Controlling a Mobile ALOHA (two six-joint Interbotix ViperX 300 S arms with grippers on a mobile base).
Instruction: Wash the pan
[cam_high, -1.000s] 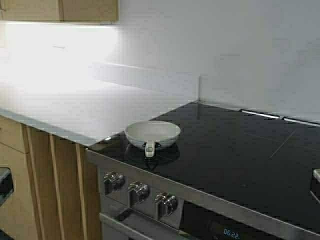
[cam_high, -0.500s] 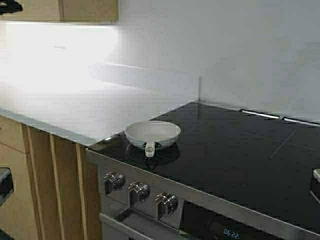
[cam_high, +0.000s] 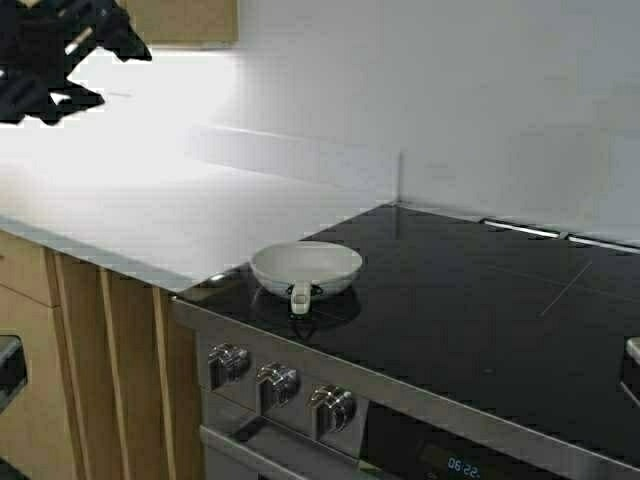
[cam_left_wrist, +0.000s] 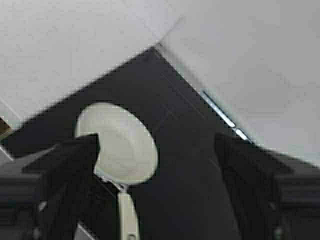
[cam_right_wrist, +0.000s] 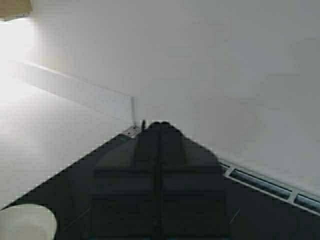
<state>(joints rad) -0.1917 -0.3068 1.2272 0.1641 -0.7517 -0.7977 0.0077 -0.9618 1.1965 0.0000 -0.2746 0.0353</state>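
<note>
The pan (cam_high: 305, 265), small, round and cream, sits on the front left of the black cooktop (cam_high: 470, 300). Its stubby handle (cam_high: 299, 297) points toward the stove's front edge. The pan also shows in the left wrist view (cam_left_wrist: 125, 145) and at the edge of the right wrist view (cam_right_wrist: 25, 222). My left gripper (cam_high: 112, 72) is open and empty, raised high at the upper left, far above and left of the pan; its wrist view (cam_left_wrist: 156, 141) looks down on the pan between the spread fingers. My right gripper (cam_right_wrist: 160, 125) is shut and empty, hovering over the cooktop, pointing at the back wall corner.
A white countertop (cam_high: 150, 210) lies left of the cooktop, with a low backsplash (cam_high: 300, 155) behind it. Three stove knobs (cam_high: 278, 383) line the steel front panel. Wooden cabinets (cam_high: 90, 350) stand below the counter. A vent slot (cam_high: 520, 229) runs along the cooktop's back.
My left arm has swung into the high view at the upper left, with its open gripper now showing. The pan and the rest of the scene have not moved.
</note>
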